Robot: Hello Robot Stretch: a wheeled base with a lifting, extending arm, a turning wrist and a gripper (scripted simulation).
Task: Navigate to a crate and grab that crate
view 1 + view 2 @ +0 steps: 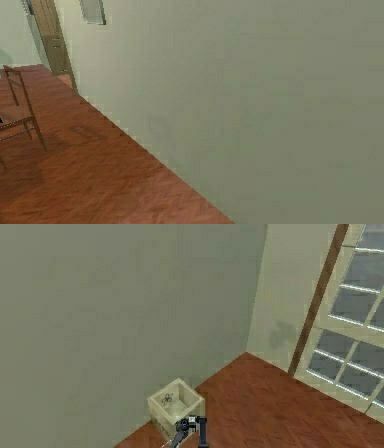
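Observation:
A pale cream open-topped crate stands on the wooden floor against the grey-green wall, low in the arm side view. A small dark mark is on its inner side wall. My gripper rises from the bottom edge just below and right of the crate, its dark body close to the crate's near corner. I cannot tell whether it touches the crate or holds anything.
A glazed door with a brown frame fills the arm side view's right. In the forward view a wall runs close along the right, a wooden chair stands at the left, and a brown door is at the far end. Bare red-brown floor lies between.

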